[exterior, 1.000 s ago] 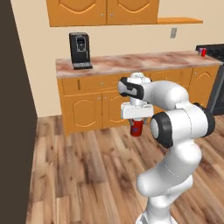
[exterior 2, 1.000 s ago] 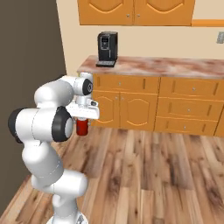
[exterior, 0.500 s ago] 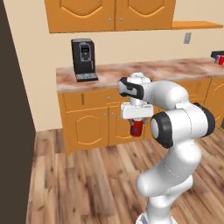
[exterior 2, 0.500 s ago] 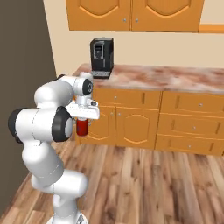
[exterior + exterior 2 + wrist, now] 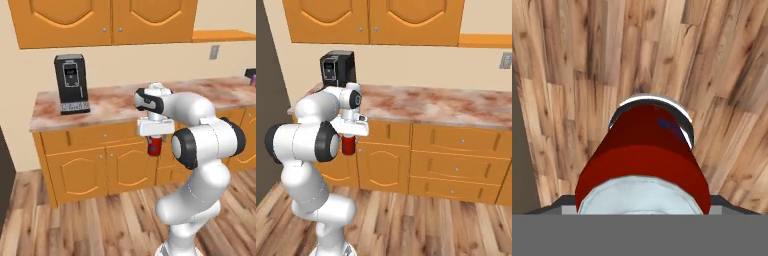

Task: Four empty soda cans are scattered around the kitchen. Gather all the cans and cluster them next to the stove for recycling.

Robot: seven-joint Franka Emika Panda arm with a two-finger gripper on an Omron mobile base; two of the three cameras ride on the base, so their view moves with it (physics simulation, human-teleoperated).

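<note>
A red soda can [image 5: 643, 155] with silvery ends hangs gripped in the jaws.

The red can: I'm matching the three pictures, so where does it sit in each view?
Left base view: the red can hangs just right of centre, under the hand, before the cabinets.
Right base view: left of centre, beside the dark elbow joint.
Hand view: lower centre, large, over plank floor.
Shared landmark: the black coffee machine on the counter in both base views.
</note>
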